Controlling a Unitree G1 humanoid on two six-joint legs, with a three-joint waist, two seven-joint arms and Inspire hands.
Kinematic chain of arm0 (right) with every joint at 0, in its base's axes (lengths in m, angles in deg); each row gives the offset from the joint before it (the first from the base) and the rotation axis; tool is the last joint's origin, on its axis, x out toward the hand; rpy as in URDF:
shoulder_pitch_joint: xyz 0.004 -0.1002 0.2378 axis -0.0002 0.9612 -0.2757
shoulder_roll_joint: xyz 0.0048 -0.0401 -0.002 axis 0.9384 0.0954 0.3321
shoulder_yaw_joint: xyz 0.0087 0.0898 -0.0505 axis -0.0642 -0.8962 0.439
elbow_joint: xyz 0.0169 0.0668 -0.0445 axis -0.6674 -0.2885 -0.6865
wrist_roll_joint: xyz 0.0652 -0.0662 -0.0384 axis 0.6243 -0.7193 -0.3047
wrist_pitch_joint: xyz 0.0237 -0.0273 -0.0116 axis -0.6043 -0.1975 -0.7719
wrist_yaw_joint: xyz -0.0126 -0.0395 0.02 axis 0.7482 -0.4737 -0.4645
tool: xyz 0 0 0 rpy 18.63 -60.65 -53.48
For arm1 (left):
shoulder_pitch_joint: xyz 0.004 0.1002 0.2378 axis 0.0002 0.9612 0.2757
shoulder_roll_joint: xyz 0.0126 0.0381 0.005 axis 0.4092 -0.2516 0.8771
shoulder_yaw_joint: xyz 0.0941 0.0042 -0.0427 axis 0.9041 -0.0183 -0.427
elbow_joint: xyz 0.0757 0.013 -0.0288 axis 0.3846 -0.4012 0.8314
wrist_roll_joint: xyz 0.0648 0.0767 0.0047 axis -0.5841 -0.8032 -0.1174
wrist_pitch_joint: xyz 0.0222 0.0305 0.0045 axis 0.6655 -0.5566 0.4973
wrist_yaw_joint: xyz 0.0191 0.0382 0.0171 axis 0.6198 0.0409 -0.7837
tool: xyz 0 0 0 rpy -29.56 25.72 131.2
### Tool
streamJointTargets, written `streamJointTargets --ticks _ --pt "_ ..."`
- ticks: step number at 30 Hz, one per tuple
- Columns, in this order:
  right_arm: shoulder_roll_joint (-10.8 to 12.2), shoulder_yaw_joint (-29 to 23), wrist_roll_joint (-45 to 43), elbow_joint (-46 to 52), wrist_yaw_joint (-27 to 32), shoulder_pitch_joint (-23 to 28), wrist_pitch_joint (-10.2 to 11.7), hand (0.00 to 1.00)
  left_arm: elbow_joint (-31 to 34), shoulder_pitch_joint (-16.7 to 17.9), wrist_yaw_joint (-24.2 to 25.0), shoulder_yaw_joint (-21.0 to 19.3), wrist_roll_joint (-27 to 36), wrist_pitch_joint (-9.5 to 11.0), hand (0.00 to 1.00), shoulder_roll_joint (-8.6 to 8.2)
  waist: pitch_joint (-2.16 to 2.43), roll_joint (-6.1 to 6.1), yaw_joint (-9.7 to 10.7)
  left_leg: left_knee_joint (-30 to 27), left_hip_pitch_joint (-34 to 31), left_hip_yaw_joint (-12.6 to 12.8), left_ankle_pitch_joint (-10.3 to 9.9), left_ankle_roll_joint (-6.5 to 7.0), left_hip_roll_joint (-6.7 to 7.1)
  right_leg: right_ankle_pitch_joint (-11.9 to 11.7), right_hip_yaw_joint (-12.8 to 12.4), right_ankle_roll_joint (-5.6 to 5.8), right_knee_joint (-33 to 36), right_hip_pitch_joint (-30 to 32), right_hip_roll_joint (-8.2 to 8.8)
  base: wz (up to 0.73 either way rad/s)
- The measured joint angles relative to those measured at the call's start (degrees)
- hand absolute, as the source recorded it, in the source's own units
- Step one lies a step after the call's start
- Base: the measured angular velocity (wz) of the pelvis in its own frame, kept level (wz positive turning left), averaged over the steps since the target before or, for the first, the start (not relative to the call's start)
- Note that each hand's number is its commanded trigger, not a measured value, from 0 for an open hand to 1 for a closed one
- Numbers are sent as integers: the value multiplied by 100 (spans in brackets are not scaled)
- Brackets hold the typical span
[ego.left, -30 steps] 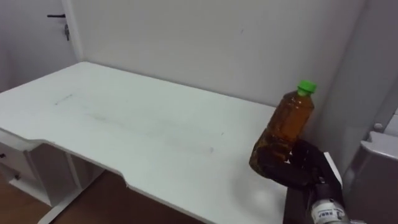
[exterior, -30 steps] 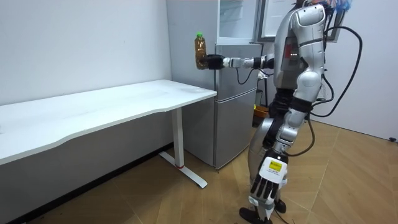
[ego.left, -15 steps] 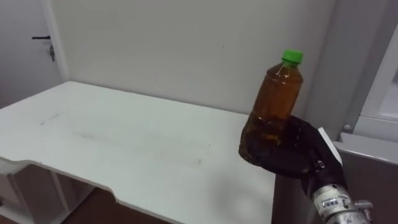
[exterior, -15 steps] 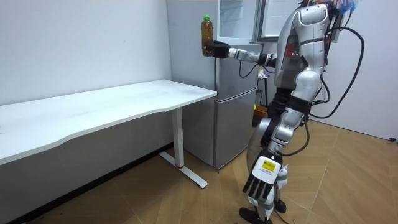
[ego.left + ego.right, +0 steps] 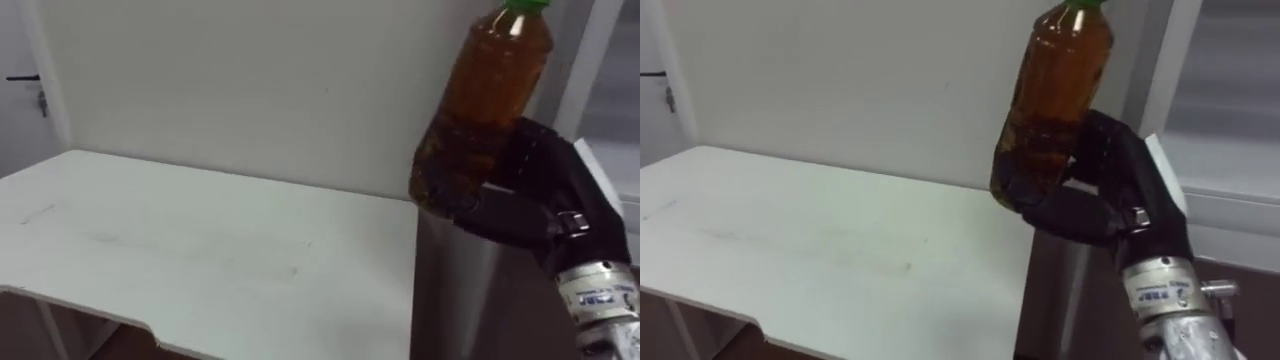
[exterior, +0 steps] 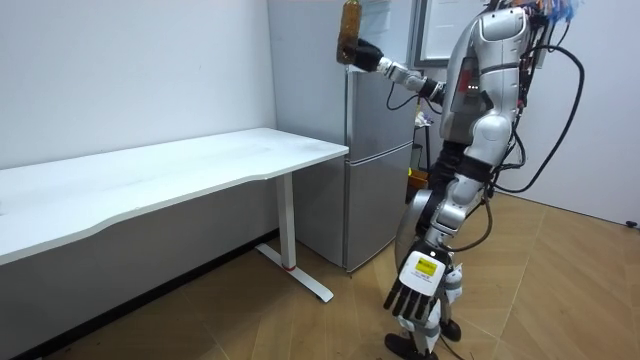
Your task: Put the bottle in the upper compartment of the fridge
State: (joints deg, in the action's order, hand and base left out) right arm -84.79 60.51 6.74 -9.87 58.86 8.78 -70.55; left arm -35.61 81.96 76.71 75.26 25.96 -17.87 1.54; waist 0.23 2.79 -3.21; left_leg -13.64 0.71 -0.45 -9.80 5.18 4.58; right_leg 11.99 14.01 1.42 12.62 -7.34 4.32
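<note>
The room view takes in the whole robot, standing on the wooden floor (image 6: 250, 310) close in front of a grey fridge (image 6: 375, 170), with the white tabletop (image 6: 170, 170) off to the room view's left. Its right arm reaches up and forward, carrying the bottle (image 6: 349, 30) at the height of the fridge's upper compartment (image 6: 380, 25), by that compartment's edge on the room view's left. The upper compartment looks open, with pale shelves inside, though how far the bottle is from them cannot be told. The left hand (image 6: 415, 298) hangs low beside the legs, fingers straight and pointing down, holding nothing.

The eye views bring the grasp close. The black right hand (image 5: 535, 195) comes in from the lower right, its fingers (image 5: 1050, 215) curled round the lower part of the bottle (image 5: 485, 100) with the palm behind it. It is a clear plastic bottle full of amber liquid, with a green cap (image 5: 525, 5) at the top edge of the picture. It sits in the hand tilted, cap leaning toward the view's right, with most of its body rising above the fingers. Behind it is a plain white wall (image 5: 250, 80). The tabletop (image 5: 200, 250) lies well below and to the left, its right end against the grey side of the fridge (image 5: 460, 300). A dark door handle (image 5: 25, 80) shows at the far left.
</note>
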Motion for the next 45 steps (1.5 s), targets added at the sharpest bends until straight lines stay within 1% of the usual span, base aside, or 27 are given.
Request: streamJointTargets --ticks 2,4,6,9,10,12,15,17,19,21,24,26,30,35,37,39,41,43,44,45 --pt "-9 -146 42 144 -5 140 4 100 -9 -8 1 -41 0 1 0 0 10 19 56 -5 8 45 -5 -3 -24 -19 -2 -9 -1 7 -9 -14" --pt "-9 -309 55 163 -4 210 5 100 -79 -8 7 -59 -1 34 0 -1 0 5 137 -8 41 153 -20 -5 -69 -65 -9 -17 -7 10 -28 -22" --pt "-10 -459 59 207 -7 293 5 100 -98 -17 10 -124 -19 39 0 4 -3 -6 162 -38 44 177 -59 -19 -90 -80 -4 -25 -6 20 -42 -22" --pt "-12 -727 103 225 -2 353 5 100 -118 -9 32 -142 -19 41 0 3 -5 -36 260 -125 42 206 -109 -31 -112 -81 -47 -27 7 49 -58 -9" --pt "-36 -810 123 232 18 353 5 100 -124 -4 40 -142 -25 41 0 3 0 -39 302 -125 54 219 -111 -33 -112 -80 -64 -28 8 49 -58 -8" --pt "-119 -963 120 250 24 352 5 100 -123 -5 44 -154 -92 41 0 3 4 -40 323 -126 51 268 -110 -27 -116 -65 -128 -33 5 96 -47 -12" --pt "-133 -1159 140 275 151 352 5 100 -123 27 28 -264 -114 41 0 0 -4 1 335 -121 52 358 -107 -20 -132 -55 -147 -34 10 139 -47 -13" --pt "-134 -1247 220 275 248 352 5 100 -123 41 5 -323 -114 41 0 3 -4 27 377 -121 60 367 -109 -15 -128 -52 -161 -29 2 133 -46 -3" --pt "-133 -1352 430 275 357 353 5 100 -123 58 -7 -426 -114 41 0 17 -10 74 426 -102 71 401 -114 -9 -130 -50 -194 -24 -10 132 -51 -2" --pt "-133 -1389 561 275 421 353 5 100 -123 110 -12 -467 -114 41 0 21 -7 97 456 -105 75 445 -135 -1 -146 -52 -213 -21 -28 127 -58 -9" --pt "-133 -1467 688 275 492 358 5 100 -123 128 -12 -553 -121 41 0 34 -6 106 462 -111 78 503 -179 -4 -175 -84 -284 -13 -97 106 -94 -11" --pt "-133 -1524 751 274 558 363 5 100 -121 130 -10 -583 -125 41 0 41 -6 105 465 -111 92 511 -200 -2 -178 -87 -292 -10 -92 89 -100 -3" --pt "-133 -1694 761 273 665 363 -2 100 -116 144 21 -780 -195 45 0 40 -10 126 468 -103 71 511 -231 -9 -181 -83 -270 -6 -93 94 -102 0" --pt "-134 -1804 743 103 708 363 -7 100 -116 139 124 -863 -385 24 0 40 -6 211 438 -100 43 504 -237 -10 -186 -83 -255 -6 -84 98 -107 0" --pt "-134 -1797 689 -66 697 363 -107 100 -101 139 116 -884 -426 2 0 41 -10 279 433 -114 26 484 -244 -15 -189 -84 -240 -7 -78 94 -112 2" --pt "-134 -1784 605 -218 688 363 -166 100 -98 134 115 -883 -503 -19 0 41 -12 314 408 -119 37 484 -246 -15 -191 -85 -242 -7 -75 91 -112 0" --pt "-136 -1776 553 -385 678 363 -204 100 -96 124 110 -879 -499 -51 0 45 -14 328 364 -119 53 487 -248 -13 -191 -85 -248 -7 -57 92 -108 0" --pt "-138 -1775 525 -625 701 358 -267 100 -94 104 83 -880 -501 -111 0 48 -16 325 263 -123 53 484 -260 -12 -192 -84 -250 -6 5 111 -108 -4" --pt "-138 -1775 524 -686 714 355 -285 100 -94 103 80 -881 -500 -114 0 51 -16 325 248 -122 52 483 -267 -12 -192 -84 -247 -6 8 115 -108 -5" --pt "-138 -1775 525 -795 759 333 -342 100 -94 103 79 -881 -499 -117 0 50 -18 326 178 -122 50 487 -270 -11 -190 -84 -258 -6 9 126 -107 -5"
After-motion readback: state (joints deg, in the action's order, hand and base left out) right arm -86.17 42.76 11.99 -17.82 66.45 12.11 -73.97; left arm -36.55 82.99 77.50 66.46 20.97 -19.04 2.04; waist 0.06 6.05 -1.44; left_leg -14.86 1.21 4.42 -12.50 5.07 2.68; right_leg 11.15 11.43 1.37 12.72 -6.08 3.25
